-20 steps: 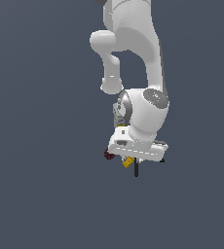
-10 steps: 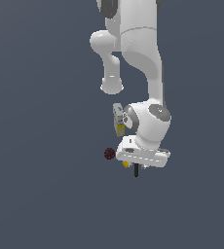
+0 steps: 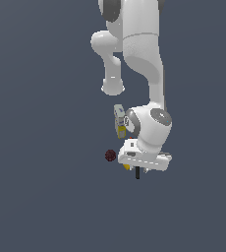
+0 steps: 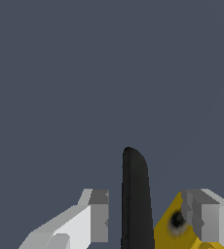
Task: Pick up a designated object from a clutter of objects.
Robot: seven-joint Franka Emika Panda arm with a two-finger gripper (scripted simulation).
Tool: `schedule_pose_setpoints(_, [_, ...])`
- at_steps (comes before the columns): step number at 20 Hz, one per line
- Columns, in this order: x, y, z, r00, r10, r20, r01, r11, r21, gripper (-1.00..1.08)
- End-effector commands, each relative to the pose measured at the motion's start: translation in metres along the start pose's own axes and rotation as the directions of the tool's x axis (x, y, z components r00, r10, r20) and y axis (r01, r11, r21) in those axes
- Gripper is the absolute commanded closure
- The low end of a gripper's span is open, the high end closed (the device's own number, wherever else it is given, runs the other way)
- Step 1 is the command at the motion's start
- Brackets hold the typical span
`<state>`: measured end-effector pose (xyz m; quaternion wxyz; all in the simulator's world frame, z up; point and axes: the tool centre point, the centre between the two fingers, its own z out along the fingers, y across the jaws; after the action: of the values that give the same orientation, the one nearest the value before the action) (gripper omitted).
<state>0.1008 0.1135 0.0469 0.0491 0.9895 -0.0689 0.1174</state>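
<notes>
Over the clamp (image 4: 134,199), arm (image 3: 143,64) bent low

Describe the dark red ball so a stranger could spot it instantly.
Find the white robot arm in the exterior view and follow it down to its tool. The dark red ball lies just beside it on the exterior view's left, the only round, maroon item there.
</notes>
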Motion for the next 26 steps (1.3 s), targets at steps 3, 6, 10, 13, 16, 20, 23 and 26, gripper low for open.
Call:
schedule_pose_setpoints(3, [-0.001,0.000,0.015,1.000,0.000,0.000,0.000,1.000,0.000,-0.20])
schedule_pose_setpoints(6, [-0.001,0.000,0.023,1.000,0.001,-0.001,-0.001,1.000,0.000,-0.20])
schedule_pose_setpoints(10, [-0.001,0.000,0.026,1.000,0.001,-0.001,-0.001,1.000,0.000,1.08])
schedule_pose_setpoints(13, [-0.001,0.000,0.026,1.000,0.001,-0.001,-0.001,1.000,0.000,1.08])
schedule_pose_setpoints(16, [-0.001,0.000,0.026,1.000,0.001,-0.001,-0.001,1.000,0.000,1.08])
schedule_pose_setpoints(20, [-0.002,0.000,0.026,1.000,0.000,0.000,0.000,1.000,0.000,1.08])
schedule_pose_setpoints(23, [-0.001,0.001,0.024,1.000,0.000,0.000,0.000,1.000,0.000,1.08])
schedule_pose_setpoints(26, [0.000,0.005,0.019,1.000,0.000,0.000,0.000,1.000,0.000,1.08])
